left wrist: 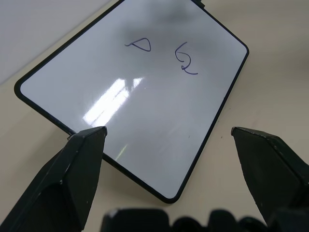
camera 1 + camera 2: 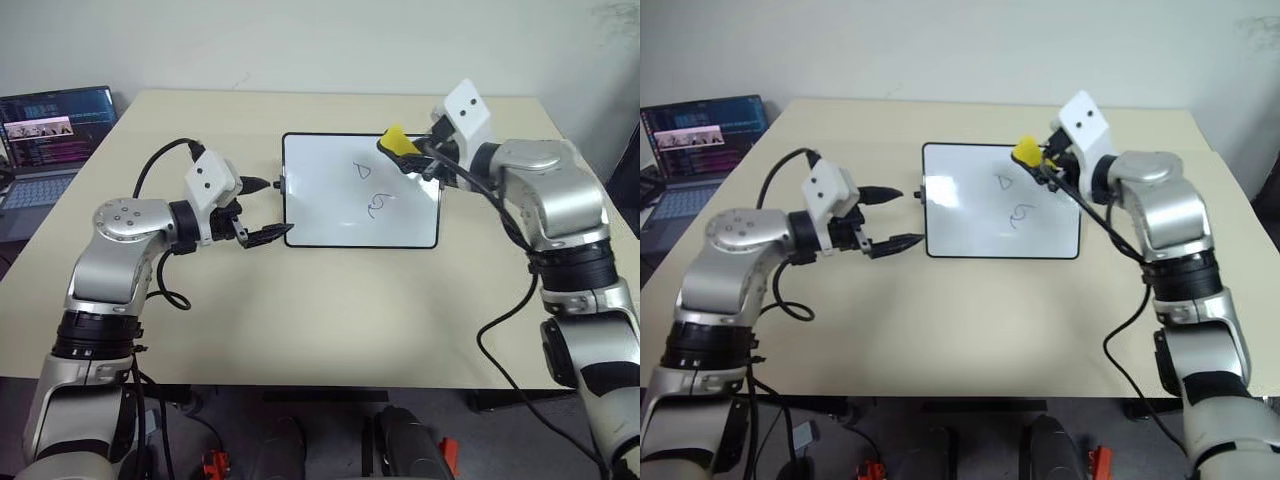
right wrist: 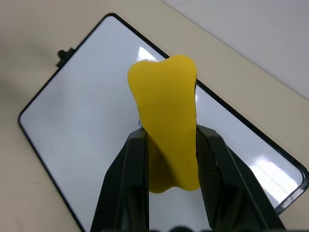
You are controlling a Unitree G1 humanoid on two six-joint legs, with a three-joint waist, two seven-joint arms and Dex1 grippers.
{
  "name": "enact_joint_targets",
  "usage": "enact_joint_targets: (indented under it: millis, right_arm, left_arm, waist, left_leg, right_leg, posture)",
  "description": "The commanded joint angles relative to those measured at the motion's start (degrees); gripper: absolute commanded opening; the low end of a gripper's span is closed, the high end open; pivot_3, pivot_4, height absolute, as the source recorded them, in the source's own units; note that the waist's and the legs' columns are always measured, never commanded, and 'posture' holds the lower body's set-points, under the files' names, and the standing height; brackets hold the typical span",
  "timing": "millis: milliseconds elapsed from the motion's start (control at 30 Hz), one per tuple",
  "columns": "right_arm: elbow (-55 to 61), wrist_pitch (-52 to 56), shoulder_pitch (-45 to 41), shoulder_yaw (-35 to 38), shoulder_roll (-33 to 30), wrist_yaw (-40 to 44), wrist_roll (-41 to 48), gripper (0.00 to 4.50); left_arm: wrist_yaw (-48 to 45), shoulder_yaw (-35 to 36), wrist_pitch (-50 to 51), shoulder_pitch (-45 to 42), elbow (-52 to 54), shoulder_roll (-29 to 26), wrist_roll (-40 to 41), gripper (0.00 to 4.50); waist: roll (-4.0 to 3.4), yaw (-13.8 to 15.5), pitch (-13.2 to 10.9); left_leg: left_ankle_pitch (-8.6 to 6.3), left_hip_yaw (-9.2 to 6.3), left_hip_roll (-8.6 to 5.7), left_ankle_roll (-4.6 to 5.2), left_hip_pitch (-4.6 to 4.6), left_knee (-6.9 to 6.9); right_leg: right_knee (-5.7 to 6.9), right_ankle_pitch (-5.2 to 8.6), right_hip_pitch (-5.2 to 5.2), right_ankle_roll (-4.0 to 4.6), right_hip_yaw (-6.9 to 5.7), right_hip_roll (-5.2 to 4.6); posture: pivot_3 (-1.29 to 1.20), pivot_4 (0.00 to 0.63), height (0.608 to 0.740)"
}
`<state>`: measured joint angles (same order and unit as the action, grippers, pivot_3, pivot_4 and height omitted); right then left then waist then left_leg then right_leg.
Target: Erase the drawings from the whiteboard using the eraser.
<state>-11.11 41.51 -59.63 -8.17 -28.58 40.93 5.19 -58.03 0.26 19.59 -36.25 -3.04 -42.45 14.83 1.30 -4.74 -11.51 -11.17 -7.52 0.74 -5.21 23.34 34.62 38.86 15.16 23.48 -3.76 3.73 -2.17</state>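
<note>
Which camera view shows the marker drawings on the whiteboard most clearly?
The left wrist view: the drawings are close and unblocked on the whiteboard. Both eye views show them small. In the right wrist view, the eraser covers them.

In front of me stands a broad, pale beige table with a matte top [image 2: 330,310]. A glossy white rectangular whiteboard with a thin black frame [image 2: 320,215] lies flat near its middle. At my far left, an open laptop [image 2: 45,150] seems to rest off the table's edge.
</note>
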Motion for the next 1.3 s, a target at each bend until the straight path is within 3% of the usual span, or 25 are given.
enact_joint_targets:
  millis: [33,400,733,1000,1300]
  right_arm:
    - [-1.87,-2.62,-2.88,-0.67,1.72,-2.92,-2.26,1.00]
    - [-13.37,-7.55,-6.67,-3.36,9.62,-10.68,-7.74,1.00]
    - [-34.89,-17.45,-14.97,-5.72,14.06,-18.44,-15.05,1.00]
    - [-41.36,-20.98,-15.06,-9.84,17.13,-14.39,-19.12,0.99]
    - [-38.31,-20.48,-11.17,-14.48,18.64,-6.48,-21.72,0.99]
  left_arm:
    - [1.57,-0.01,-1.34,-1.35,0.33,0.77,-0.92,4.50]
    - [2.58,-0.77,-1.72,-0.83,0.14,2.36,-1.88,4.50]
    - [2.08,0.81,-1.17,0.97,0.94,-0.33,-1.12,4.50]
    - [2.18,3.28,-1.30,2.98,0.81,-3.64,-1.18,4.50]
    - [2.60,3.86,-0.54,3.69,2.02,-4.10,-0.79,4.50]
  waist:
    - [0.00,0.01,0.00]
    - [-0.01,-0.28,0.00]
    - [-0.01,-0.41,0.00]
    - [-0.01,-1.09,0.01]
    - [0.02,-1.51,0.04]
  left_leg:
    - [0.00,0.00,0.00,0.00,0.01,0.00]
    - [0.00,0.00,0.00,0.00,-0.01,0.00]
    - [0.00,0.00,0.00,0.00,-0.04,-0.02]
    - [0.00,0.04,0.00,0.01,-0.34,-0.04]
    - [0.01,-0.01,0.00,0.01,-0.44,-0.01]
  right_leg:
    - [0.00,0.00,0.00,0.00,0.00,0.00]
    - [0.06,0.00,0.01,0.00,0.01,0.01]
    - [0.08,0.00,0.03,0.01,0.02,0.01]
    - [0.13,0.00,-0.19,0.01,0.07,0.02]
    - [0.17,0.00,-0.29,0.00,0.06,0.05]
  posture:
    - [0.00,0.150,0.740]
    - [0.00,0.150,0.740]
    - [0.00,0.150,0.740]
    - [0.00,0.150,0.740]
    - [0.00,0.150,0.740]
